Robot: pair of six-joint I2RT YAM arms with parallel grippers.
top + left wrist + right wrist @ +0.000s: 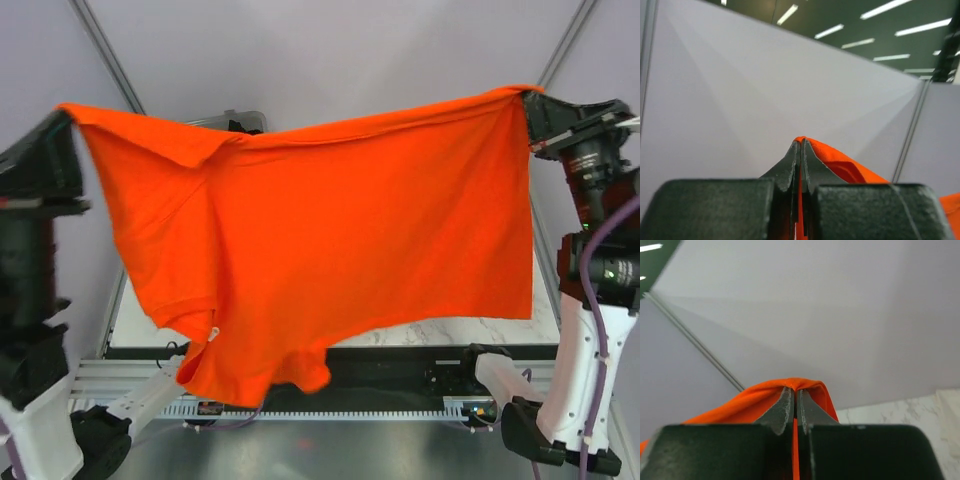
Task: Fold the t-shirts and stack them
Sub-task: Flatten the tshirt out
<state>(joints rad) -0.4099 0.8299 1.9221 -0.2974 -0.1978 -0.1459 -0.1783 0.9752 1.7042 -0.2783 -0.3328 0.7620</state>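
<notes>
From above, we see the orange-red t-shirt [330,250] stretched out in the air over the table [500,332]. The left gripper [66,115] pinches one top corner and the right gripper [527,100] the other, and the lower hem sags at the left. In our left wrist view, the jaws press tight on a fold of the t-shirt [840,167]. In our right wrist view, the jaws likewise clamp the t-shirt [740,402], with the table [900,417] beyond.
</notes>
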